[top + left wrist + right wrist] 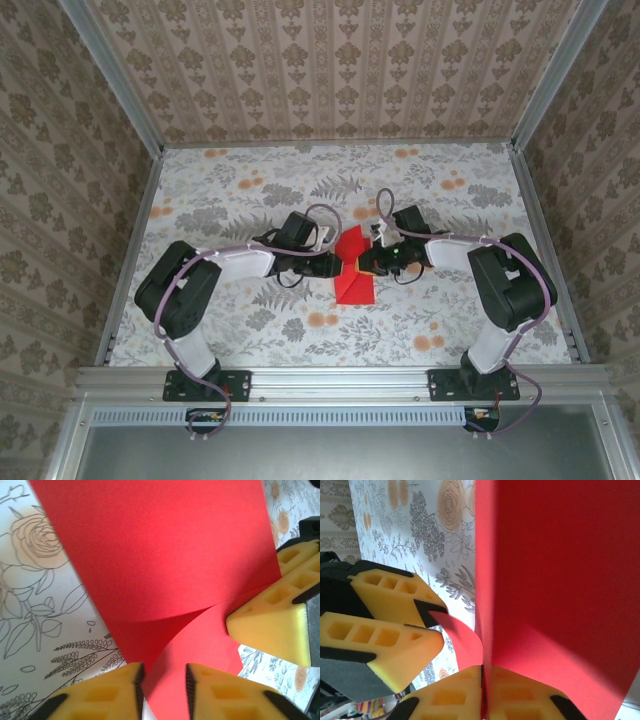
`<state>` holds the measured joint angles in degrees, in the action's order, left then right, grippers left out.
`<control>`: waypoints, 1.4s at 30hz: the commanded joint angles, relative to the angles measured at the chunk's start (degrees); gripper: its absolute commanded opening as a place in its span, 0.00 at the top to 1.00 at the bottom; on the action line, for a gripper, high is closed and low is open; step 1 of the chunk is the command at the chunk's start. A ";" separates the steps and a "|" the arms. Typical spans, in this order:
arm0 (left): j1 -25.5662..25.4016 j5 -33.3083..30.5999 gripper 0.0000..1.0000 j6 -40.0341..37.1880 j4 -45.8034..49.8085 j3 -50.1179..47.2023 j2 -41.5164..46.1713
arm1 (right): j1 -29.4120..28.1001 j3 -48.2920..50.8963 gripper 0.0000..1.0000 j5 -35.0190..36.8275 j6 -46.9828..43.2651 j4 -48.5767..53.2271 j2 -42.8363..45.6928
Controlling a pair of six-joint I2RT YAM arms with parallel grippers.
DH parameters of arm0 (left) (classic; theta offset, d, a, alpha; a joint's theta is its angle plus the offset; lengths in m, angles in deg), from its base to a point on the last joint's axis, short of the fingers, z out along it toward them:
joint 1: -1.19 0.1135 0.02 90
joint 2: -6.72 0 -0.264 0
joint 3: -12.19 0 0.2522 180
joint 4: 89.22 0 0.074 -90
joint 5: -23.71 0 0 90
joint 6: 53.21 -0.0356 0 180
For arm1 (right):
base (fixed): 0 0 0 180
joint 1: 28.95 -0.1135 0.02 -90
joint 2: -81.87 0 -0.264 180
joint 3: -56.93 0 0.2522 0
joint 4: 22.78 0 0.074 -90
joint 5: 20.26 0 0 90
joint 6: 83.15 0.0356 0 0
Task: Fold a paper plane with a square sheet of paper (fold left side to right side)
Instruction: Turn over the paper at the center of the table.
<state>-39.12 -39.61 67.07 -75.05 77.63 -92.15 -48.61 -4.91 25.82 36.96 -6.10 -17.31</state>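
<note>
The red sheet of paper lies mid-table, lifted and pinched at its middle between the two grippers. My right gripper comes in from the right. In the right wrist view it is shut on a raised fold of the paper. My left gripper meets it from the left. Its yellow fingers stand apart, and a curled flap of the paper runs loose through the gap of the gripper. The right gripper's fingers press the paper's edge at the right of the left wrist view.
A floral tablecloth covers the table. Patterned walls with metal posts close in the back and both sides. An aluminium rail runs along the near edge with both arm bases on it. The two grippers stand almost tip to tip.
</note>
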 commanded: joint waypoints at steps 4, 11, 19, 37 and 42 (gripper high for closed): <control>4.42 -0.60 0.48 4.04 -2.05 -4.00 7.98 | 1.06 -2.76 0.99 0.64 -2.79 1.60 4.23; 10.52 1.33 0.14 10.13 -7.91 -10.14 24.06 | 5.20 -3.72 1.00 -5.75 -2.77 -3.49 12.11; 13.82 9.01 0.00 17.89 -18.03 -9.78 35.41 | 6.65 -9.64 0.99 -15.22 1.15 -11.53 19.11; 8.59 19.38 0.16 25.95 -39.02 -1.68 28.54 | 0.64 -19.72 0.97 -19.65 7.38 -16.35 21.04; 8.59 19.07 0.42 26.50 -39.77 -1.85 28.89 | 0.75 -18.39 0.94 -19.14 8.04 -16.89 21.13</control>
<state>-30.33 -21.53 92.86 -111.31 74.60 -63.58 -47.76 -23.53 7.74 43.84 -20.90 3.13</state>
